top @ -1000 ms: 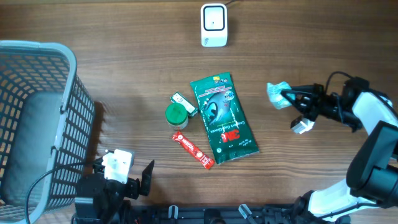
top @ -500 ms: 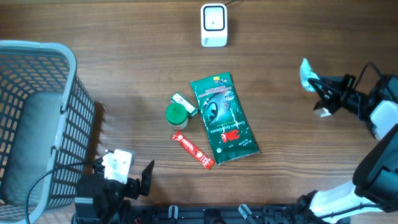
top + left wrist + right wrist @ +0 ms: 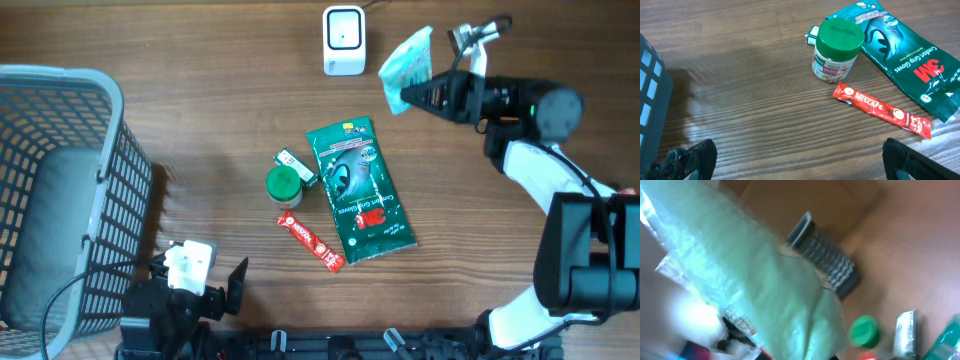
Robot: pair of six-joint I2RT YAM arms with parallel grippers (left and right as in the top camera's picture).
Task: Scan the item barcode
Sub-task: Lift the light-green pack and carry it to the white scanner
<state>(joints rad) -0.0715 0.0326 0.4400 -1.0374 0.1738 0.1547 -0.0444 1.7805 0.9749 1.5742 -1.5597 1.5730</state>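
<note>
1. The right hand (image 3: 407, 93) is reaching in from the right of the white scanner (image 3: 343, 40), which is standing at the far edge of the wooden bench (image 3: 200, 120).
2. Its jaws are pinching closed on the lower edge of a pale green packet (image 3: 408, 55), gripping it.
3. The packet is being held up just to the right of the scanner, close to it but not touching. Whether a barcode is facing the scanner cannot be told.
4. The right wrist view is coming through blurred. The packet (image 3: 740, 280) is filling its left half, and no print on it is readable.
5. The left hand (image 3: 800, 162) is resting at the near edge of the bench, well away from the scanner and off to its left. Its fingers (image 3: 690, 159) are standing wide apart with nothing between them.
6. A dark green 3M glove pack (image 3: 358, 190) is lying flat on the robot's side of the scanner, well apart from it.
7. A small jar with a green lid (image 3: 283, 185) is standing upright nearer the robot than the scanner and slightly to its left, just beside the glove pack. A little green and white box (image 3: 294, 162) is lying against the jar on the scanner's side.
8. A red Nescafé stick (image 3: 311, 242) is lying at a slant, farther from the scanner than the jar.
9. A grey mesh basket (image 3: 110, 200) is sitting far to the left of the scanner, at the bench's edge.
</note>
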